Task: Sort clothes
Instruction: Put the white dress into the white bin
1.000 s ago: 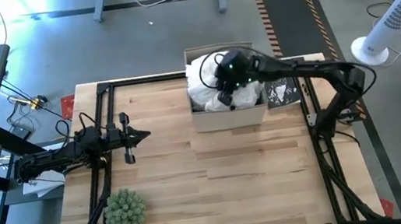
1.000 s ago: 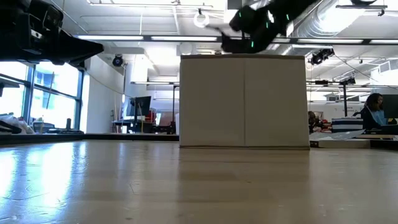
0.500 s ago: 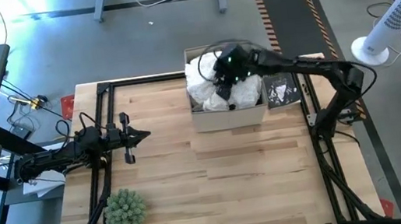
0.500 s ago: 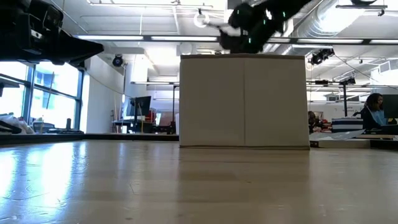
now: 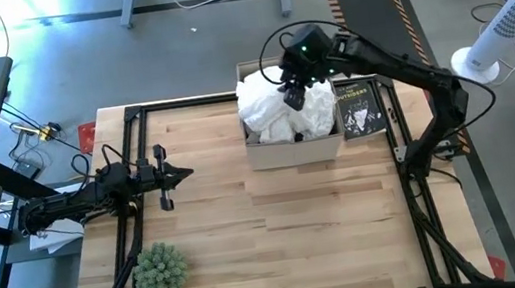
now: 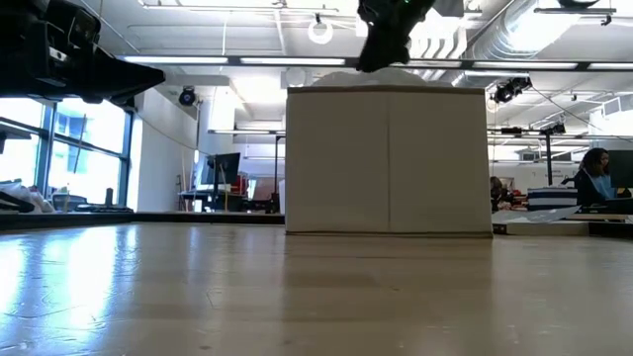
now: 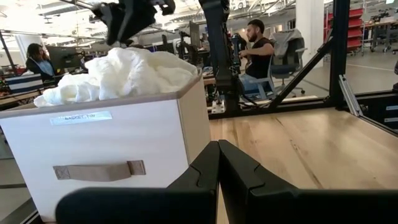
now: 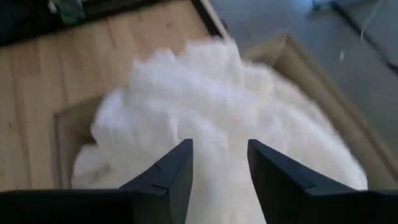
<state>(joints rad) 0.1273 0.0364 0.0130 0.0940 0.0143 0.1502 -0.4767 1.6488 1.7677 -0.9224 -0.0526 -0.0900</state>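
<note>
A white garment point(image 5: 268, 112) fills the open cardboard box point(image 5: 294, 151) at the table's far middle. It heaps above the rim in the left wrist view point(image 7: 124, 71) and just tops it in the low view point(image 6: 396, 77). My right gripper point(image 5: 293, 94) hangs over the box, partly open above this white cloth point(image 8: 205, 93). My left gripper point(image 5: 184, 174) is shut and empty, above the table's left side, pointing at the box point(image 7: 106, 155). No other garments show. My right gripper comes from above, pointing down, with nothing between its two open fingers point(image 8: 177, 174). The cloth lies heaped in the box.
A black book point(image 5: 359, 110) lies right of the box. A spiky green plant ball point(image 5: 160, 269) sits at the table's near left. Bare wood lies between the box and the near edge. People sit at desks in the room beyond.
My right gripper has risen from inside the box to above its rim and gone a little toward the far edge. The white cloth has come up with it and now shows above the rim in the low view.
</note>
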